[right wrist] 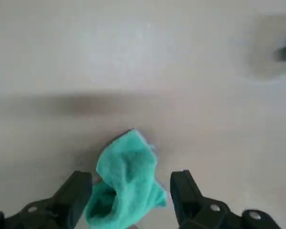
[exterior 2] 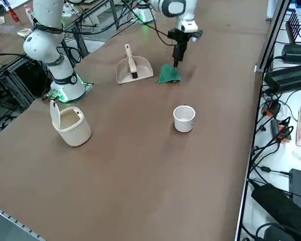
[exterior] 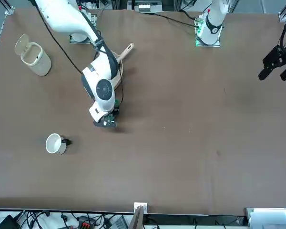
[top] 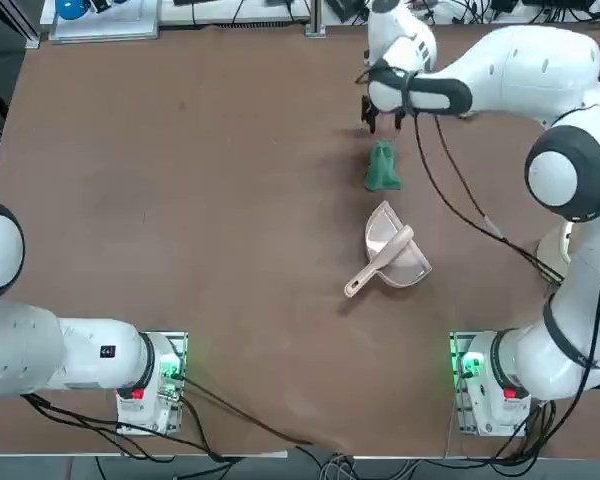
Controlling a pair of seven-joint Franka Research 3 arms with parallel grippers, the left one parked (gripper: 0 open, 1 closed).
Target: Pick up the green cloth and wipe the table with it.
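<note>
brown surface (top: pixel 230 200), and the right tool (right wrist: pixel 131 198) hangs with fingers apart, green cloth (right wrist: pixel 126 179) lying between them; close too high and that soft wad could slip out, the fingers pinching only a fold!

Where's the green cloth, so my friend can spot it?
On the brown table, find the pink dustpan. Just beyond it from the robot's bases lies the green cloth, a small, soft, crumpled wad without any handle.

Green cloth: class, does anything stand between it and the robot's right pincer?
Nothing visible does. The right pincer is open right by the green cloth, which shows unobstructed in the wrist view.
</note>
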